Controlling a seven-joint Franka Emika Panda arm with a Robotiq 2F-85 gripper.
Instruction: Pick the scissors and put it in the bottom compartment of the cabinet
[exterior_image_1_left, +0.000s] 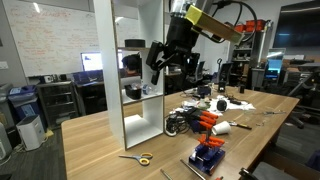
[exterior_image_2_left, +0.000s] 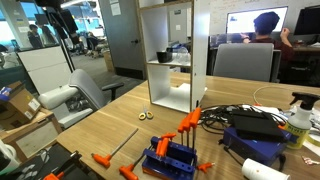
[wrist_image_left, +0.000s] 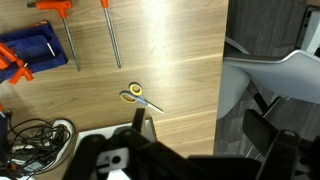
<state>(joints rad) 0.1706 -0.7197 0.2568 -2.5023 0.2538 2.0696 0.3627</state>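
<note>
Scissors (exterior_image_1_left: 137, 157) (exterior_image_2_left: 146, 115) (wrist_image_left: 140, 96): small pair, yellow-orange loop handles, thin grey blades drawn together. They lie flat, out in front of the cabinet's foot and apart from it.

Cabinet (exterior_image_1_left: 103, 70) (exterior_image_2_left: 200, 55): tall, narrow, white, upright, with stacked openings.

Bottom compartment (exterior_image_1_left: 140, 120) (exterior_image_2_left: 165, 85): lowest opening, white-walled, about as tall as the one above it. The scissors are not inside.

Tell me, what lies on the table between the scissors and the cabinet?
Nothing lies there. In an exterior view, only bare table separates the scissors from the foot of the cabinet.
</note>
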